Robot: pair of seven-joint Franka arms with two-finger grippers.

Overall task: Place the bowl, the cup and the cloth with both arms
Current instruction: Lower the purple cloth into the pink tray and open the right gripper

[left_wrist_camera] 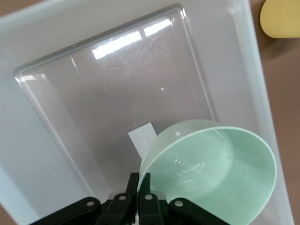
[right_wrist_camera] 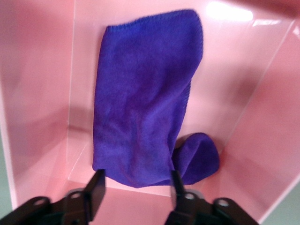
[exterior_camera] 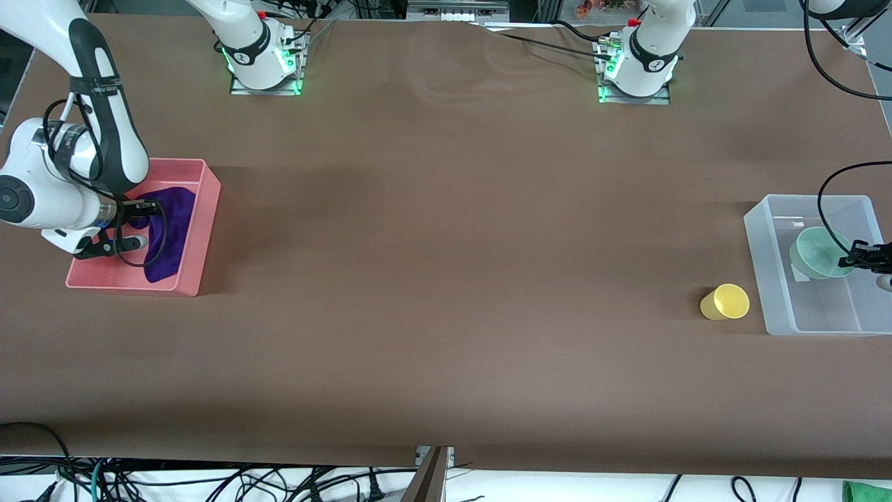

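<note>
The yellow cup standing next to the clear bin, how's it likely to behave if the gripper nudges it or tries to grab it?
The cup stands upright on the table, so a nudge would probably slide it or tip it over. It looks like thin smooth plastic, probably light and somewhat slippery. With no handle, a pinch on the rim may suit it, as the left gripper holds the bowl.

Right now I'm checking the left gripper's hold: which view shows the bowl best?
The left wrist view: the bowl fills it, tilted, its rim pinched by the left gripper over the clear bin. The front view shows it small at the edge; the right wrist view doesn't show it.
</note>
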